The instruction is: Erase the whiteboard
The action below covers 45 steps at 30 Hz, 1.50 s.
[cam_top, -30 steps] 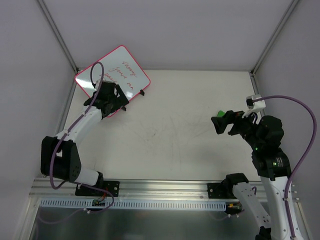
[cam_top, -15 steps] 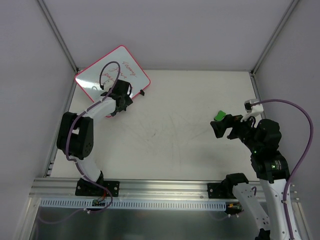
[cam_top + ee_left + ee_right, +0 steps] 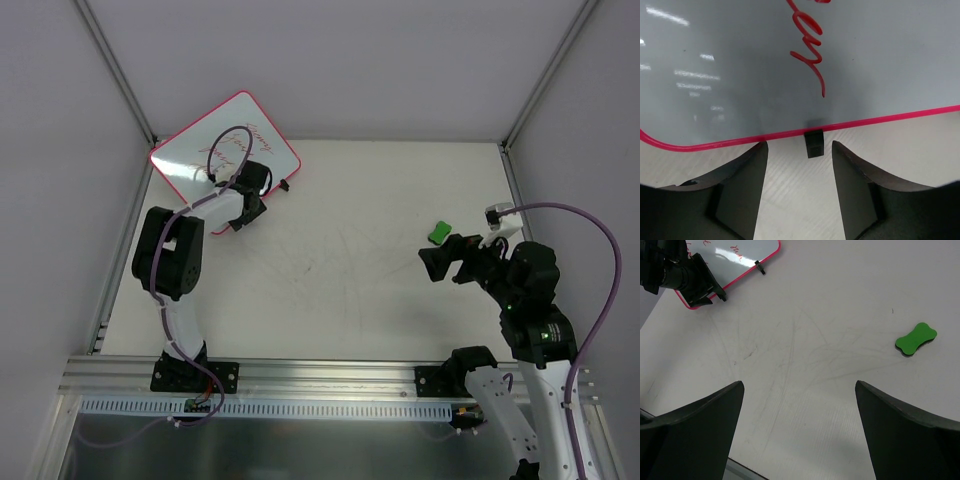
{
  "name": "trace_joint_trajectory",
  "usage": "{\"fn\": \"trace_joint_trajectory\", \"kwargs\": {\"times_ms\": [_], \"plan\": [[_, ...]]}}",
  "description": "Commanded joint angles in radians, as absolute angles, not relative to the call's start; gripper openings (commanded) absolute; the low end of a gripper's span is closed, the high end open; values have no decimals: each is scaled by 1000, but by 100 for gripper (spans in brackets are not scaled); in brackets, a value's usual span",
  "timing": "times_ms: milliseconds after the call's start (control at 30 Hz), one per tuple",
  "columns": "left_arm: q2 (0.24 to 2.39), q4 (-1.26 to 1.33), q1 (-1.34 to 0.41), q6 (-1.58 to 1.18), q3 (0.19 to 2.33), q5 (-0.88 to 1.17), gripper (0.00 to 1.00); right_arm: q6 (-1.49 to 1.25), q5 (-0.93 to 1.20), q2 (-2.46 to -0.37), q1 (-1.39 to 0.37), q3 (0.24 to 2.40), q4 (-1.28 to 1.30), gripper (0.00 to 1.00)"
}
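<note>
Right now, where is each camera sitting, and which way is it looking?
Top camera: high up behind, looking down at the table; left arm and right arm show.
Left wrist: low by the whiteboard rim, facing its clip; left fingers show.
Right wrist: above the table, facing the eraser and far whiteboard; right fingers show.
Shared: top and right wrist both see whiteboard, eraser, left arm.

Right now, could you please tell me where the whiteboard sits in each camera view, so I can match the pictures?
Top external: the whiteboard is at the upper left, turned like a diamond.
Left wrist: the whiteboard fills the upper half of the picture, seen close up.
Right wrist: the whiteboard is in the top left corner, cut off by the frame.
Shared landmark: its pink-red rim.
</note>
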<state>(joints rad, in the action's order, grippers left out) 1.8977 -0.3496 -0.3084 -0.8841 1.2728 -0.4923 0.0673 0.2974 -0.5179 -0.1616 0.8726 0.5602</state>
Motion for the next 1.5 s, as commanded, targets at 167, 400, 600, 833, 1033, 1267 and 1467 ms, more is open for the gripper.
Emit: {"fn": "trace_joint_trajectory", "kwargs": {"times_ms": [167,400,600,833,1033,1267,1467], "plan": [[1953,-360,-316,-928,1362,-563,45,66,327,-494,-167,862,577,99],[1970,-364,-319,-962,1350,-519,14,84,321,-474,-167,865,606,99],[1942,-373,-366,-1011,1301,-502,0,87,321,-450,-167,859,615,99],[1887,-394,-457,-1118,1220,-460,0,91,324,-427,-167,853,624,99],[1859,-428,-555,-1225,1161,-419,0,91,337,-408,-169,847,626,99],[1853,-468,-637,-1282,1169,-399,10,87,345,-382,-175,831,626,99],[1832,-479,-640,-1266,1192,-394,37,87,341,-376,-175,827,638,99]]}}
